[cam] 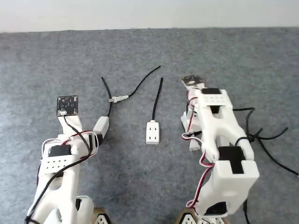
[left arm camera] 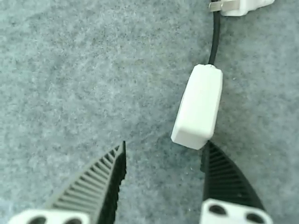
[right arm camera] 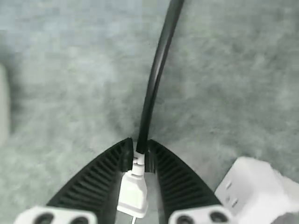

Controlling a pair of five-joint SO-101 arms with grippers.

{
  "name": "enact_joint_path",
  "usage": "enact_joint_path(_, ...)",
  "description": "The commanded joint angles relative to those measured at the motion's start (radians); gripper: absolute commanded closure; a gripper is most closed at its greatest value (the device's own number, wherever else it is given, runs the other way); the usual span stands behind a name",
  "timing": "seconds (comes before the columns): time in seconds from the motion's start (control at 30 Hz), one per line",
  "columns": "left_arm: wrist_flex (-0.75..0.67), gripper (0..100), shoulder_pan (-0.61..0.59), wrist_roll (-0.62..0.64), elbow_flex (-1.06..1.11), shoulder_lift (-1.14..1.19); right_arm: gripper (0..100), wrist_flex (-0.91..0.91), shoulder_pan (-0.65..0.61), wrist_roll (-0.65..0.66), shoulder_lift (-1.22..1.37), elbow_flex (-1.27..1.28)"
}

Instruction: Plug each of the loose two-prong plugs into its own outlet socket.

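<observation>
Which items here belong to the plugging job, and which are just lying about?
Job: white two-prong plug on black cord in the right pincer; loose white plug; white outlet block by the open left pincer; second white outlet block mid-table.
Lying about: grey felt table cover; black arm wiring.

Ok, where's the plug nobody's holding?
High view, left side: the loose plug lies on the carpet just beyond the white socket by the left tool.

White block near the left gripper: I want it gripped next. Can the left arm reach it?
Probably yes: the left gripper stands open and the white block lies just ahead of one finger, nothing between them.
</observation>
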Motion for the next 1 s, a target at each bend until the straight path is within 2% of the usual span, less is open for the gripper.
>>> enact_joint_path(0.0,-0.021,75,-0.006,-0.009,-0.007,-0.02,99.1,0.074,-0.056,-0.005,-0.136,-0.064)
enact_joint_path(0.17,-0.021,75,-0.006,-0.009,-0.007,-0.02,99.1,0.131,-0.185,-0.1,-0.308,-0.058)
enact_joint_path(0.27,-0.031,75,-0.006,-0.009,-0.007,-0.018,99.1,0.107,-0.259,-0.181,-0.372,-0.046)
enact_joint_path(0.47,-0.04,75,-0.006,-0.009,-0.007,-0.018,99.1,-0.124,-0.389,-0.284,-0.417,0.097)
enact_joint_path(0.63,-0.044,75,0.002,-0.003,-0.008,-0.017,99.0,-0.2,-0.45,-0.282,-0.496,0.193)
enact_joint_path(0.8,-0.074,76,0.083,0.0,-0.007,-0.014,99.0,-0.199,-0.553,-0.218,-0.679,0.318)
enact_joint_path(0.87,-0.077,82,0.114,0.0,-0.008,-0.014,99.0,-0.197,-0.585,-0.196,-0.754,0.367)
enact_joint_path(0.97,-0.106,97,0.153,0.0,-0.016,-0.014,99.0,-0.197,-0.608,-0.175,-0.857,0.428)
